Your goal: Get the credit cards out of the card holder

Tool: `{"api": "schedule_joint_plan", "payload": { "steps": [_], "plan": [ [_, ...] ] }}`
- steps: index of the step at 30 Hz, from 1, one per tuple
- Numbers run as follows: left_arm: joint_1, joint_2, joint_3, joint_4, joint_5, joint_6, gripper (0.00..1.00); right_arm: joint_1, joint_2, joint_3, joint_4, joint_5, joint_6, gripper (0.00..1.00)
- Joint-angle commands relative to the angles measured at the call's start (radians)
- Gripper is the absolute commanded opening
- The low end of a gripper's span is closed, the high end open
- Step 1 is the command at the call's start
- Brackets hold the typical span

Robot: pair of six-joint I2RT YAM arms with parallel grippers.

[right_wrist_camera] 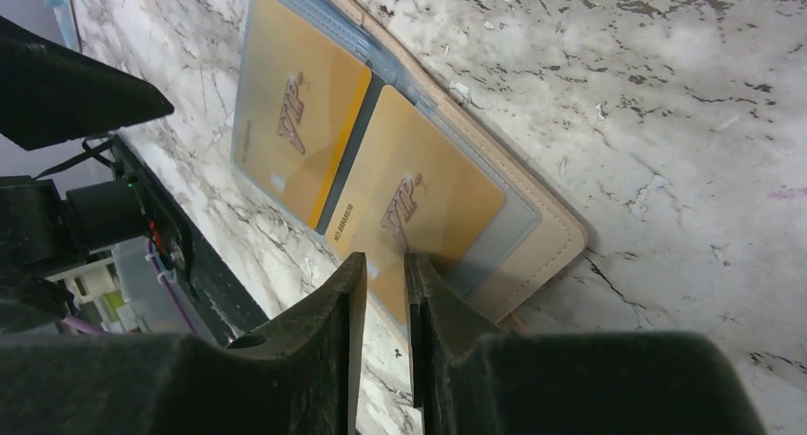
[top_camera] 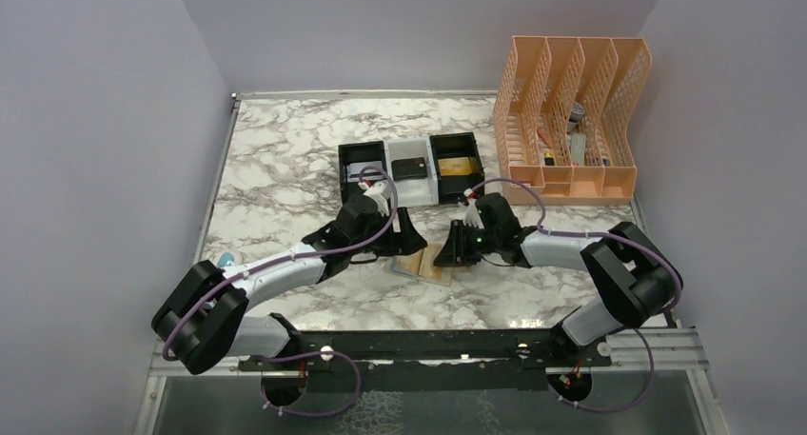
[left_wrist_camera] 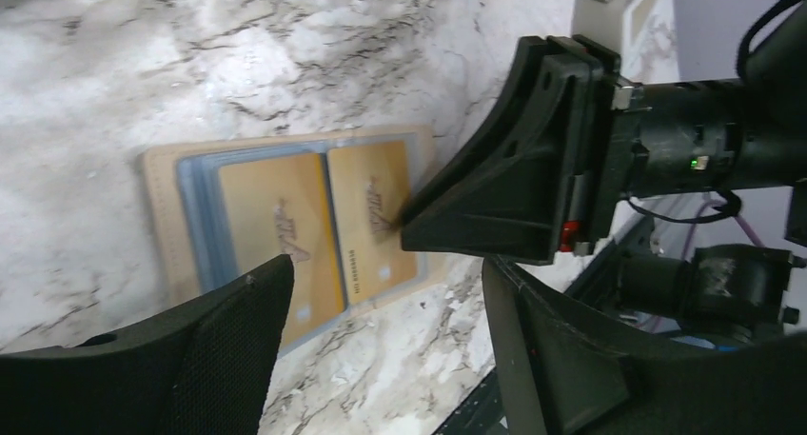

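A: Item 1, card holder: location?
B: Open flat on the table, between both arms, with 2 gold cards sleeved inside.
A: Item 2, right gripper?
B: At the holder's nearer panel. Jaws narrowed to a slit at that card's edge, likely to draw it out. Firm grip: cannot tell.
A: Item 3, left gripper?
B: Jaws wide open, empty, over the holder's opposite side, probably to steady it.

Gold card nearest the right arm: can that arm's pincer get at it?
Probably yes: the right pincer sits at the edge of that gold card, nothing between them; it lies in the card holder.
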Motion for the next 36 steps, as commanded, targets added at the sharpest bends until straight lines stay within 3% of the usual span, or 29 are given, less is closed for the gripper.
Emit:
{"api": "schedule_joint_plan", "payload": {
  "steps": [1, 11, 19, 29, 36],
  "plan": [
    [-0.005, 0.056, 0.037, 0.112, 0.129, -0.013, 0.72, -0.001, 0.006, -0.065, 0.002, 0.137, -0.037, 0.23],
    [-0.052, 0.224, 0.115, 0.067, 0.143, 0.02, 0.57, -0.001, -0.06, -0.08, -0.002, 0.167, -0.031, 0.23],
    [-0.067, 0.32, 0.144, 0.008, 0.085, 0.037, 0.53, -0.001, -0.118, -0.056, -0.03, 0.135, -0.026, 0.23],
    [-0.076, 0.349, 0.149, -0.019, 0.078, 0.046, 0.47, -0.001, -0.068, -0.058, -0.04, 0.167, -0.022, 0.22],
    [-0.076, 0.34, 0.132, 0.053, 0.11, 0.013, 0.41, -0.001, -0.097, -0.089, -0.031, 0.212, 0.007, 0.2]
  ]
}}
